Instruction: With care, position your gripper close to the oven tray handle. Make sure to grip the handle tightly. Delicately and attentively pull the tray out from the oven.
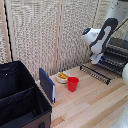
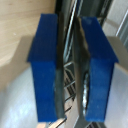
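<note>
The black and silver oven (image 1: 118,52) stands at the exterior view's right edge. Its dark wire tray (image 1: 96,73) sticks out of the front over the wooden table. My gripper (image 1: 102,61) hangs from the white and grey arm at the oven's front, just above the tray. In the wrist view the gripper (image 2: 70,70) has its two blue fingers (image 2: 45,65) close together. A thin dark bar of the tray handle (image 2: 64,75) is pinched between them. More tray wires (image 2: 75,92) show behind the fingers.
A red cup (image 1: 73,83) and a white bowl of yellow food (image 1: 62,77) stand on the wooden table (image 1: 95,105) left of the tray. A blue board (image 1: 47,85) stands upright beside a large black bin (image 1: 20,97). A slatted wall is behind.
</note>
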